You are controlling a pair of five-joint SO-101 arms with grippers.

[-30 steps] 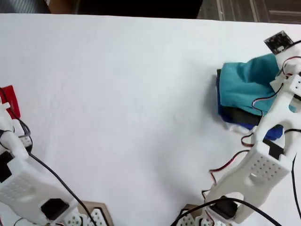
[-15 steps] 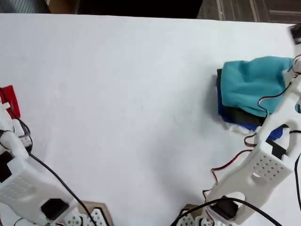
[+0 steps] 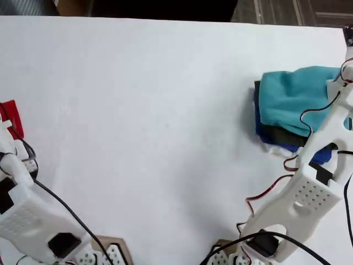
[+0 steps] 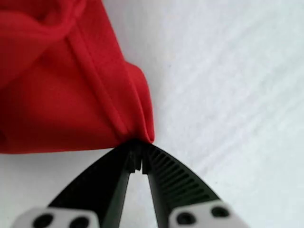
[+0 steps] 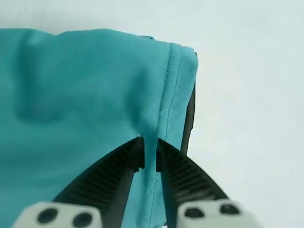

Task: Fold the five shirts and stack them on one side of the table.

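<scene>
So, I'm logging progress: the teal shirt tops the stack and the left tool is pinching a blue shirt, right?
Not quite. The left tool is pinching a red shirt, not a blue one, as the left wrist view shows. The teal shirt does top the stack.

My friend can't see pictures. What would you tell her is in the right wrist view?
The right gripper holds its black fingers slightly apart over the teal shirt, with nothing between them. The edge of a dark shirt peeks out from under the teal one, and both lie on a white table.
</scene>
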